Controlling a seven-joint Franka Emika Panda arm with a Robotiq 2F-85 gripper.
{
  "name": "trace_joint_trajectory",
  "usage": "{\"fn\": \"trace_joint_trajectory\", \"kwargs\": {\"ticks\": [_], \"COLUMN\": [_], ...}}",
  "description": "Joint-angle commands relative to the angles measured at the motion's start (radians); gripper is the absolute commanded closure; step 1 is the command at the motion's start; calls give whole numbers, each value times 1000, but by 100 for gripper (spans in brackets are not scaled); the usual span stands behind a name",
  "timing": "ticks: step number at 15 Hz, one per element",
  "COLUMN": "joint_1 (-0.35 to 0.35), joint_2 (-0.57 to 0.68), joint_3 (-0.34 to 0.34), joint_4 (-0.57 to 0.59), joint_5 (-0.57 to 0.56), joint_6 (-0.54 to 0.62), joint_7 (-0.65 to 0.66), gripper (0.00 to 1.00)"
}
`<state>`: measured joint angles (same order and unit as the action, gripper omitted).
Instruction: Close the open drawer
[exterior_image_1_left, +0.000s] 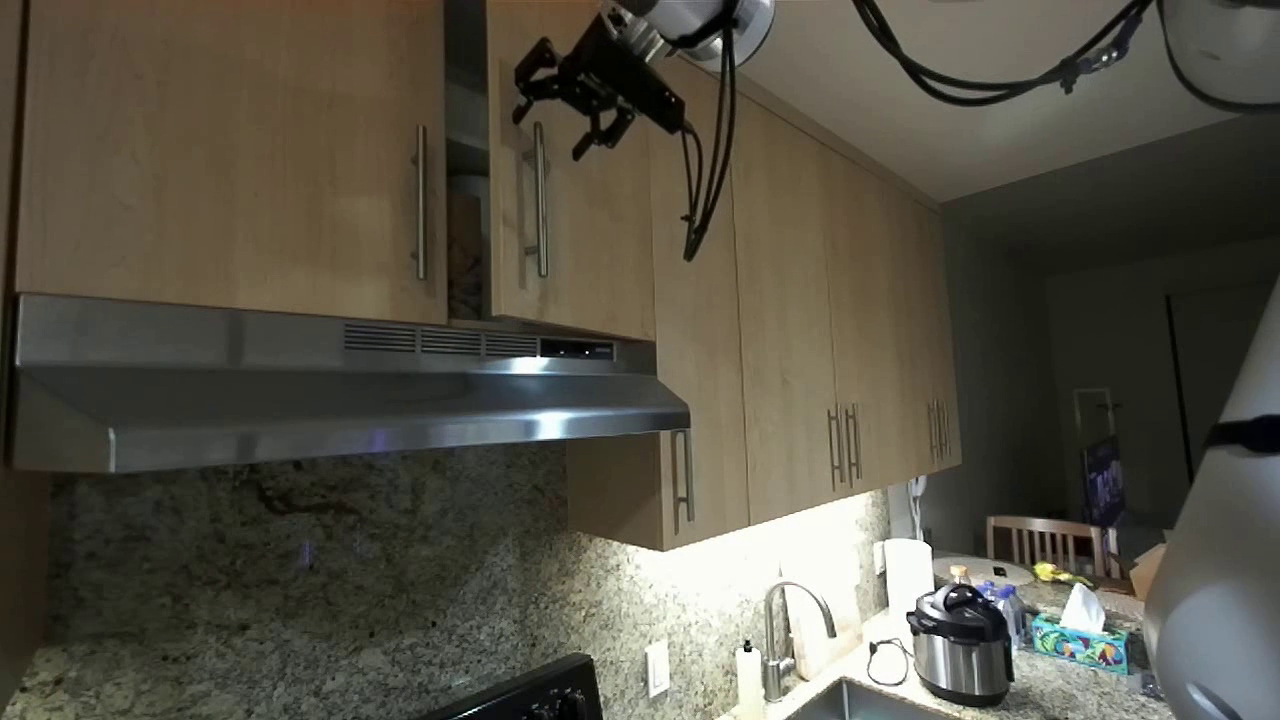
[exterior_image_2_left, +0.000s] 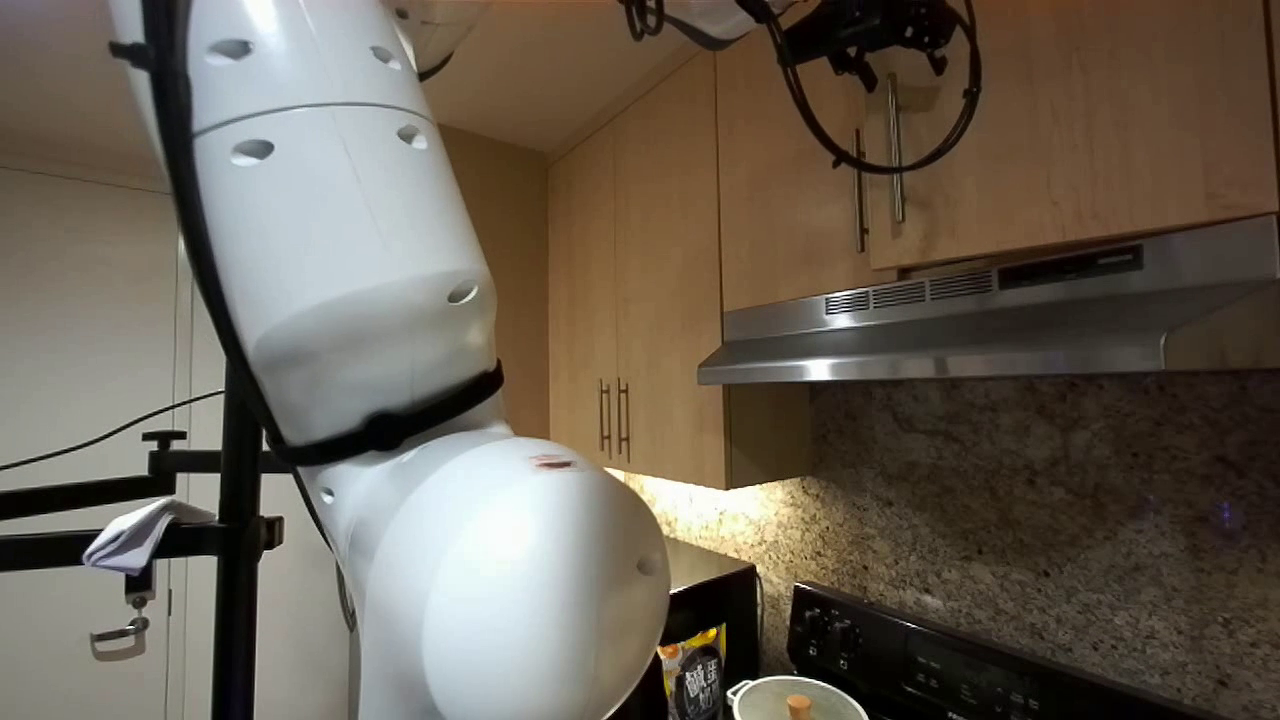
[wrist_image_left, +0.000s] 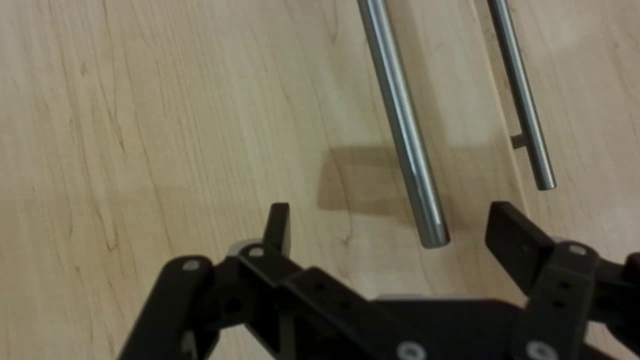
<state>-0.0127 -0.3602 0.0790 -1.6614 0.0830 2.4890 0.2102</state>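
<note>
I hold my pincer (wrist_image_left: 387, 220) with its fingers (wrist_image_left: 278, 225) spread well apart, in front of the door (exterior_image_1_left: 600, 230). The door stands ajar above the hood (exterior_image_1_left: 350, 410), and in an exterior view a dark gap (exterior_image_1_left: 466, 50) parts it from the next door (exterior_image_1_left: 230, 150); inside shows a brown thing (exterior_image_1_left: 465, 235), too dim for me to name. In both exterior views my pincer is near the top of the door's handle (wrist_image_left: 405, 120). In the wrist view that handle's end shows between my fingers, but I cannot tell whether either finger touches it. A second handle (wrist_image_left: 522, 95), on the next door, shows there beyond the door's edge, slanted the same way.
</note>
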Motion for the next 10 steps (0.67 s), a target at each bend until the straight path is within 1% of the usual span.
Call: {"fn": "trace_joint_trajectory", "kwargs": {"ticks": [1, 5, 7, 10], "joint_1": [-8, 0, 6, 3], "joint_2": [40, 56, 48, 18], "joint_3": [21, 23, 15, -2], "joint_4": [29, 57, 59, 45], "joint_5": [-21, -15, -6, -6], "joint_6": [11, 3, -12, -65], "joint_7": [60, 73, 56, 38], "gripper": [0, 0, 0, 0]}}
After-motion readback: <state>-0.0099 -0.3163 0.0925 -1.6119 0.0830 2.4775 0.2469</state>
